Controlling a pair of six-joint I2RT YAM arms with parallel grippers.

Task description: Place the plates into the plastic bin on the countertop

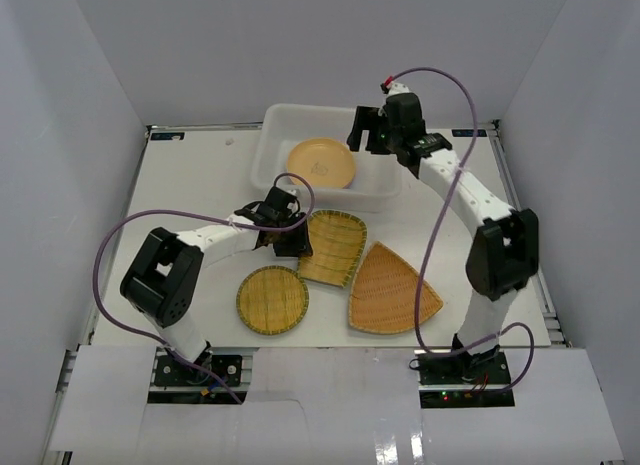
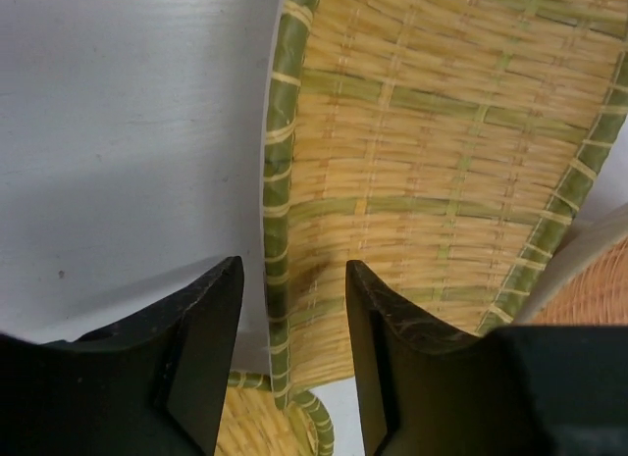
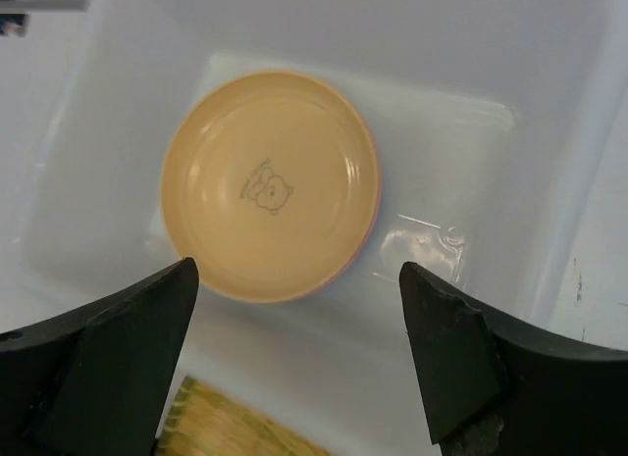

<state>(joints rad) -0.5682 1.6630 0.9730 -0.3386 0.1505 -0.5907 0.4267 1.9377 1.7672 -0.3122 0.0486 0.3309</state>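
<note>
The right tool (image 3: 294,275) hangs wide open and empty, the yellow-orange plate (image 3: 270,186) lying below it in the plastic bin (image 3: 549,181). The left tool (image 2: 294,270), half open, straddles the rectangular tray (image 2: 422,162) rim, not yet gripping. The round tray (image 1: 272,299) and fan-shaped tray (image 1: 390,290) wait nearby on the table (image 1: 200,175); three pieces are left.

A count at the tabletop (image 1: 190,175), kind by kind

We count three bamboo trays on it: one round tray (image 1: 272,299), one rectangular tray (image 1: 335,247), one fan-shaped tray (image 1: 390,290). We find one plastic bin (image 1: 275,145), and in it one yellow-orange plate (image 1: 321,162) in full sight; a pink rim (image 3: 377,206) under it points to a second plate, and we cannot tell whether more lie beneath. Two arms, the left arm (image 1: 200,240) and the right arm (image 1: 470,195), carry two fingers (image 2: 201,348) each.
</note>
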